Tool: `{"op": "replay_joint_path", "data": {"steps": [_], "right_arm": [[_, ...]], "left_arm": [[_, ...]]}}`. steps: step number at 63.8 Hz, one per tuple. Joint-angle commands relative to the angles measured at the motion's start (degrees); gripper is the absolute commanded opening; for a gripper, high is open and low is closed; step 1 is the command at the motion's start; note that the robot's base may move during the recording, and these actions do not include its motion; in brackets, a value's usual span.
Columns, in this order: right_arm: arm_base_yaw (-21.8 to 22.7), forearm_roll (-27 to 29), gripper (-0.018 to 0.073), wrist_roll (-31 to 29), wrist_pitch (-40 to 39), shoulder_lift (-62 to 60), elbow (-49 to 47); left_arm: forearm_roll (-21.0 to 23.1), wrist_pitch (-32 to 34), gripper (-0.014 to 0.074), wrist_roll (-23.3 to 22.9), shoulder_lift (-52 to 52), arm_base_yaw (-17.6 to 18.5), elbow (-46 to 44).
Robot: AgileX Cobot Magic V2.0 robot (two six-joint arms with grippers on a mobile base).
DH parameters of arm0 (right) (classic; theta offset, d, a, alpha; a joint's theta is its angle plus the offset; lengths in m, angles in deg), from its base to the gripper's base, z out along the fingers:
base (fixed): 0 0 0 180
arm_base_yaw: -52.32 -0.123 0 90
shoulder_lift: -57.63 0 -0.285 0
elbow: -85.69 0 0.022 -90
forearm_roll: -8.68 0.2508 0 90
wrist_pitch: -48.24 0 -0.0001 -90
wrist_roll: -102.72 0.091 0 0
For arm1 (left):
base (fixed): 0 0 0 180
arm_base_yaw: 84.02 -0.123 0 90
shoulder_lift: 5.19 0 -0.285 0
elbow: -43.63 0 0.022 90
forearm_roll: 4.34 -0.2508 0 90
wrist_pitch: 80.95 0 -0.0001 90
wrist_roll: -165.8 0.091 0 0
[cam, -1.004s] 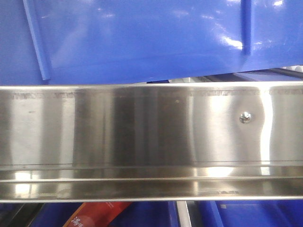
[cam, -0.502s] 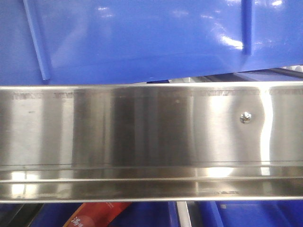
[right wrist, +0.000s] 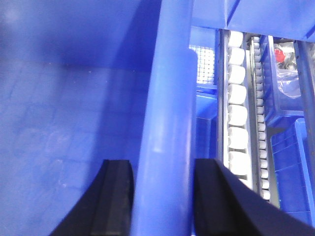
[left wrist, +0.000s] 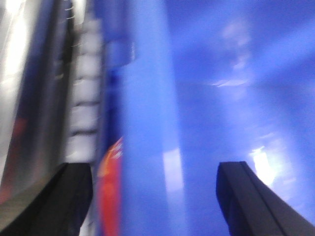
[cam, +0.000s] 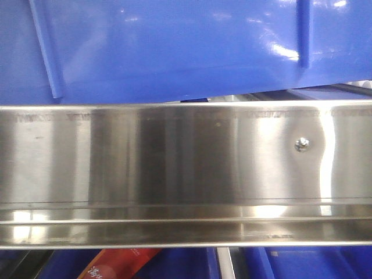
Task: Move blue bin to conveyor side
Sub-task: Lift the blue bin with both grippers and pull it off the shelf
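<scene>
Gripping: the right gripper (right wrist: 165, 196) pinches the rim of the bin (right wrist: 165, 98), one finger inside the wall and one outside.
Left gripper (left wrist: 155, 196): fingers spread wide, straddling a blue wall. The view is blurred, so contact cannot be told.
Bin position: just above the rail (cam: 174, 168). Its glossy wall (cam: 174, 52) fills the front view over the steel, and its lower edge is tilted, higher at the right.
Conveyor: roller track in view.
Neighbours: a track of white rollers (right wrist: 236, 113) runs near the held rim, on its outer side.
Risk, grip: only one side is surely clamped, so the bin may swing or twist in the pinch. Smooth plastic would help it slip.
Risk, rail: the low left end could catch the steel lip if the bin is drawn out before it is levelled.
Risk, rollers: a sideways shift could knock the wall against the track.
</scene>
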Motion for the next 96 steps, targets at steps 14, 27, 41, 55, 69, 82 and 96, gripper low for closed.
{"op": "replay_joint_path", "data": {"steps": [14,27,41,55,69,82,96], "right_arm": [[0.1,-0.89,-0.0078,-1.0,-0.28,-0.07,-0.47],[0.1,-0.89,-0.0078,-1.0,-0.32,-0.07,-0.47],[0.1,-0.89,-0.0078,-1.0,-0.32,-0.07,-0.47],[0.1,-0.89,-0.0078,-1.0,-0.83,-0.07,-0.47],[0.1,-0.89,-0.0078,-1.0,-0.83,-0.07,-0.47],[0.1,-2.08,-0.0079,1.51,-0.55,-0.42,-5.39],[0.21,-1.97,-0.0087,3.07,-0.17,-2.31,-9.59]], "left_arm": [[-0.28,-0.09,0.042,-1.16,-0.05,0.23,-0.32],[-0.17,-0.09,0.021,-1.16,-0.05,0.23,-0.32],[2.54,0.84,-0.0011,-1.16,-0.05,0.23,-0.32],[2.66,1.16,-0.0006,-1.16,-0.05,0.23,-0.32],[2.66,1.16,-0.0006,-1.16,-0.05,0.23,-0.32],[0.58,-0.92,-0.002,-1.16,-0.05,1.25,-4.95],[-9.59,-6.51,-0.002,-6.19,-0.05,7.11,-13.48]]}}
